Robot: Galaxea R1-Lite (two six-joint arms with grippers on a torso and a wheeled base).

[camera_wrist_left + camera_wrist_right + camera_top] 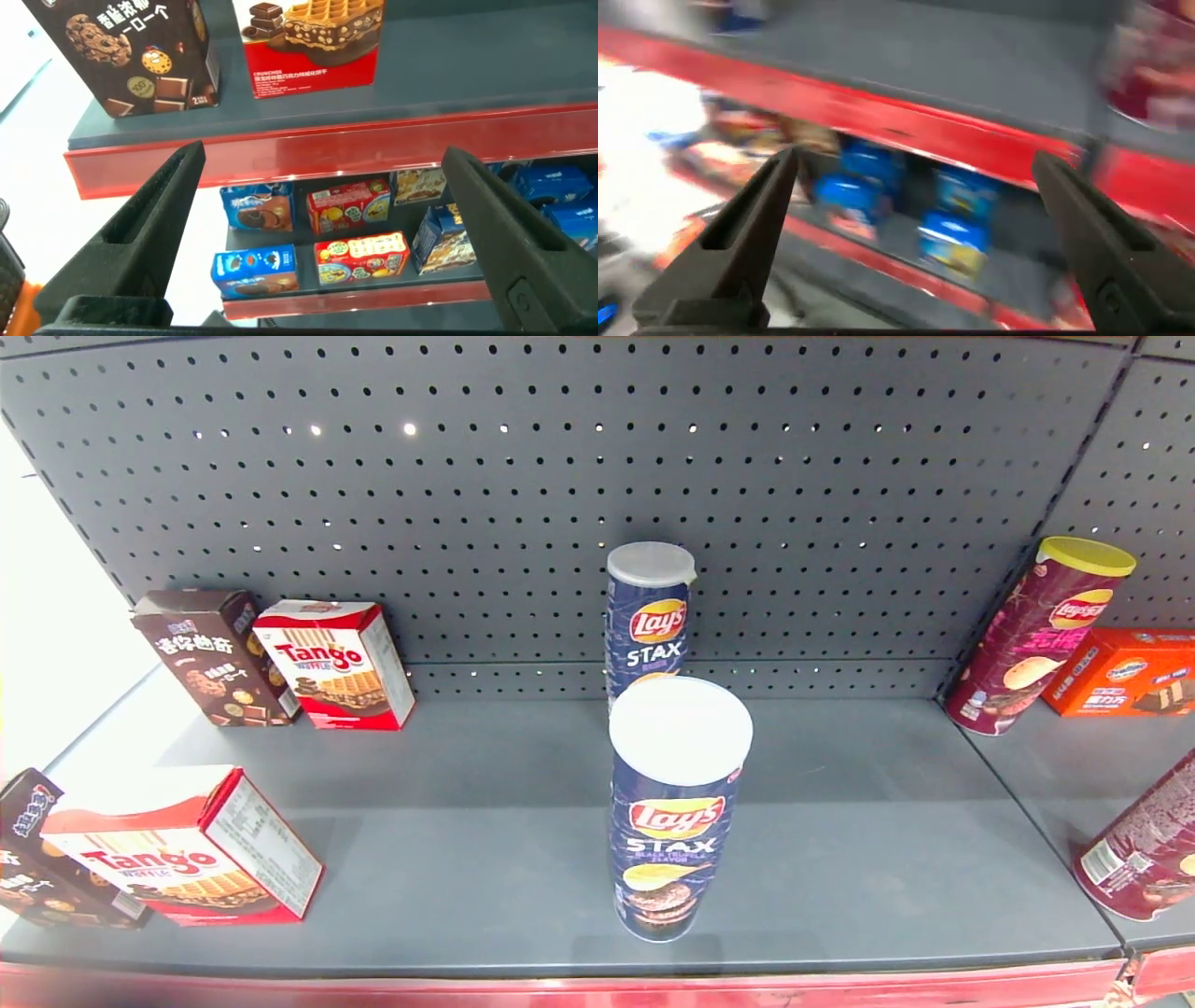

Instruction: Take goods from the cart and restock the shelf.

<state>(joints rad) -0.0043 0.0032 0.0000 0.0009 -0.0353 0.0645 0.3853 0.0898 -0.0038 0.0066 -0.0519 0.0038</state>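
Two dark blue chip cans stand upright mid-shelf, one near the front edge (674, 812) and one behind it (647, 616) by the pegboard. The grey shelf (868, 859) has a red front lip. My left gripper (322, 243) is open and holds nothing; it hangs in front of the shelf's red lip (308, 149), below a brown cookie box (131, 51) and a red wafer box (313, 42). My right gripper (920, 247) is open too, in front of the red lip (878, 107), with a lower shelf of blue packs (952, 238) behind it.
Left on the shelf are a brown box (217, 655), a red wafer box (338, 663), and two more boxes at the front left (187, 849). Maroon cans (1036, 635) and an orange box (1120, 672) fill the right bay. A lower shelf holds small boxes (360, 257).
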